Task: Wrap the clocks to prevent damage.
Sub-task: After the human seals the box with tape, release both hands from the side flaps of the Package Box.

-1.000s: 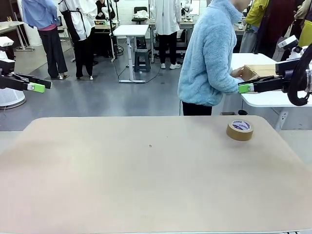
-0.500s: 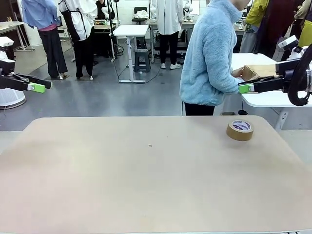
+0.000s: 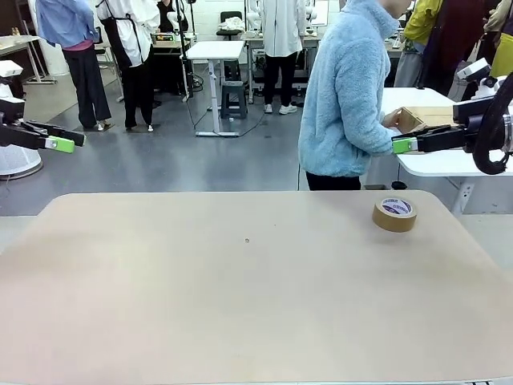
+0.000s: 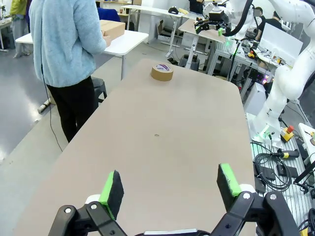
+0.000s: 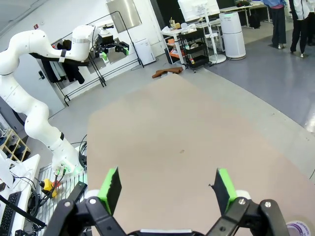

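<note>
The clocks are out of view. My left gripper (image 3: pixel 61 143) hangs open in the air off the table's left side, well above the tabletop (image 3: pixel 240 305). In its wrist view the left gripper (image 4: pixel 170 183) has green pads spread wide with nothing between them. My right gripper (image 3: pixel 405 145) hovers open off the far right corner, above and behind the tape roll. The right gripper (image 5: pixel 167 189) is likewise spread wide and holds nothing.
A brown tape roll (image 3: pixel 394 213) lies flat near the far right corner, also the tape roll (image 4: pixel 162 72). A person in a light blue fleece (image 3: pixel 345 96) stands at the far edge, turned to a cardboard box (image 3: pixel 425 118) on a white side table.
The person has shifted slightly to the right. Both arms and the tape roll have stayed put.
</note>
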### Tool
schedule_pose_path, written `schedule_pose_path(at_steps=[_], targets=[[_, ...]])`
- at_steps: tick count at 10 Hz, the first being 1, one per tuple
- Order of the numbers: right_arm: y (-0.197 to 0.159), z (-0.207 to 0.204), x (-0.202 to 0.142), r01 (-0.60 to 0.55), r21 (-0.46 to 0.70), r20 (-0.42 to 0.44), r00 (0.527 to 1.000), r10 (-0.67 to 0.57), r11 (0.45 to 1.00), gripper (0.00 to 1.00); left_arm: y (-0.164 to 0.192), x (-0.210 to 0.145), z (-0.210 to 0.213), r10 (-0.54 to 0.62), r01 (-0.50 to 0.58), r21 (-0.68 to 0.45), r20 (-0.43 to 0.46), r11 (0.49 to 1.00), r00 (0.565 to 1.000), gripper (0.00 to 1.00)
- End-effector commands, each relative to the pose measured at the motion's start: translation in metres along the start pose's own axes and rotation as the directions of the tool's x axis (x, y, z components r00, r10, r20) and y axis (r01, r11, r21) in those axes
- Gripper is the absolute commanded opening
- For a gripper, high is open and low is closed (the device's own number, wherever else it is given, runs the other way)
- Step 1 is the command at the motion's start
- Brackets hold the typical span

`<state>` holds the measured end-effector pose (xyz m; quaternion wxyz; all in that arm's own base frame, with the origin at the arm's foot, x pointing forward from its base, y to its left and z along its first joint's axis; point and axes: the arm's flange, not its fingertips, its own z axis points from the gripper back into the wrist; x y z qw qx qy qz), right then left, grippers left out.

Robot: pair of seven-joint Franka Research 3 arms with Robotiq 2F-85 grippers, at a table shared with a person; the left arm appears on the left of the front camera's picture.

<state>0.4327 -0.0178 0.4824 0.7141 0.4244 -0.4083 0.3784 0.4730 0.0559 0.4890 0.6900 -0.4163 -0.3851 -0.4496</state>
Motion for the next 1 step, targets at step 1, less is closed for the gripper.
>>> schedule_pose_path(at_steps=[1], targets=[[0.0000, 0.0003, -0.0020, 0.001, 0.008, -0.002, 1.000, -0.001, 1.000, 1.00, -0.0011, -0.0002, 0.0007, 0.001, -0.001, -0.006, 0.006, 1.000, 1.000, 1.00]])
